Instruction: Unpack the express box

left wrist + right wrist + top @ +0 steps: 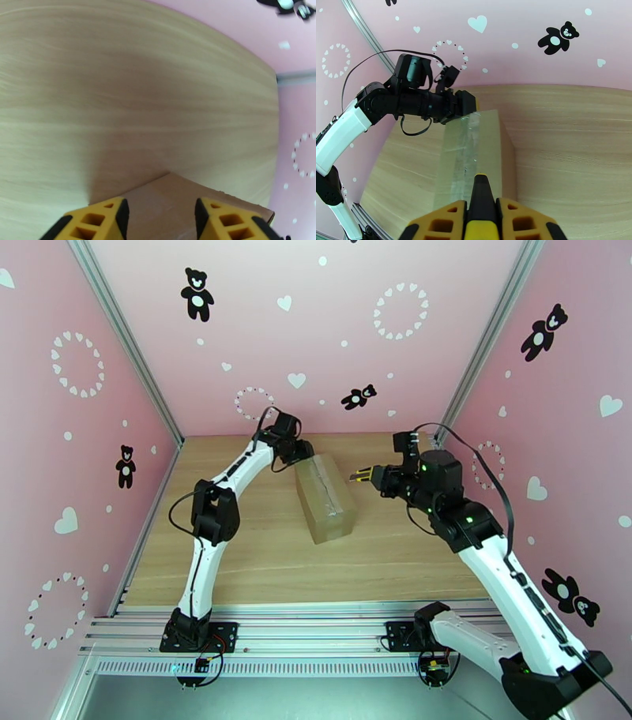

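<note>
Box: the express box (325, 496) lies mid-table (261, 564), flaps sealed, its long axis running from far-left to near-right.
Seam: a shiny tape strip (468, 146) runs down the lid, looking uncut from here.
Left pincer: the left gripper (161, 205) is at the box's far end, fingers spread over the cardboard, not clasping it.
Right pincer: the right gripper (482, 205) is clamped on a black-tipped tool (481, 189), probably a cutter.
What matters: the box sits just left of that tool, whose tip points at the seam. Contact, I can't tell.
Next, I reckon: cut along the long axis while the left steadies.
</note>
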### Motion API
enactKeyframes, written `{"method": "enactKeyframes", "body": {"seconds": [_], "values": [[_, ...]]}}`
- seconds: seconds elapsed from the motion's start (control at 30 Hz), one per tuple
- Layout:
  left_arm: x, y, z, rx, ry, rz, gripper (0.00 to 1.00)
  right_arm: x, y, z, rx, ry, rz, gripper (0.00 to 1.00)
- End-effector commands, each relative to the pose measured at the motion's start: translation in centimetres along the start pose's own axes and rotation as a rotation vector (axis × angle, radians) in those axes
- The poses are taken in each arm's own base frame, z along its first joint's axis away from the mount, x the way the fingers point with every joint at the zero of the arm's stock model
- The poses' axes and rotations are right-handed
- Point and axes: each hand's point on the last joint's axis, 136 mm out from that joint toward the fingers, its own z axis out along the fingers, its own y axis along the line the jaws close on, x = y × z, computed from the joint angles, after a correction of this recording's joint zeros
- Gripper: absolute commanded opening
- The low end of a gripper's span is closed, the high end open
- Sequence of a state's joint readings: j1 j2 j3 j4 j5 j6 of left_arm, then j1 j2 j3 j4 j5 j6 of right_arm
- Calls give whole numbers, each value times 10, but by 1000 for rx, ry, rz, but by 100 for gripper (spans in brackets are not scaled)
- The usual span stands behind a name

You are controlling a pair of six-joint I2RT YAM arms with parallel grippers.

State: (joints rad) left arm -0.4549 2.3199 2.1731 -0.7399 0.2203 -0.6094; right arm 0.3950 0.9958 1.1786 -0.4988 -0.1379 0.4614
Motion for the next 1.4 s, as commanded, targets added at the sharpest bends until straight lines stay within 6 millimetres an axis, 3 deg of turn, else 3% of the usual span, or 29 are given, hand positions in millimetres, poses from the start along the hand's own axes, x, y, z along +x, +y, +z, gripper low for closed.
{"method": "enactKeyframes", "body": {"seconds": [0.0,0.4,0.63,0.8,1.07,1.37], "values": [[13,-14,-12,34,13,16,51,5,7,-6,-18,-2,-6,0],[8,2,-57,-22,-68,1,51,24,23,7,-11,96,-121,0],[-15,16,-110,-13,-183,-30,54,21,38,16,13,128,-250,0],[-4,19,-139,-37,-185,-3,57,13,49,31,5,137,-313,0],[46,10,-130,140,-53,-88,68,-1,66,79,30,160,-448,0],[59,0,-110,187,-2,-92,71,-14,68,121,73,117,-541,0]]}}
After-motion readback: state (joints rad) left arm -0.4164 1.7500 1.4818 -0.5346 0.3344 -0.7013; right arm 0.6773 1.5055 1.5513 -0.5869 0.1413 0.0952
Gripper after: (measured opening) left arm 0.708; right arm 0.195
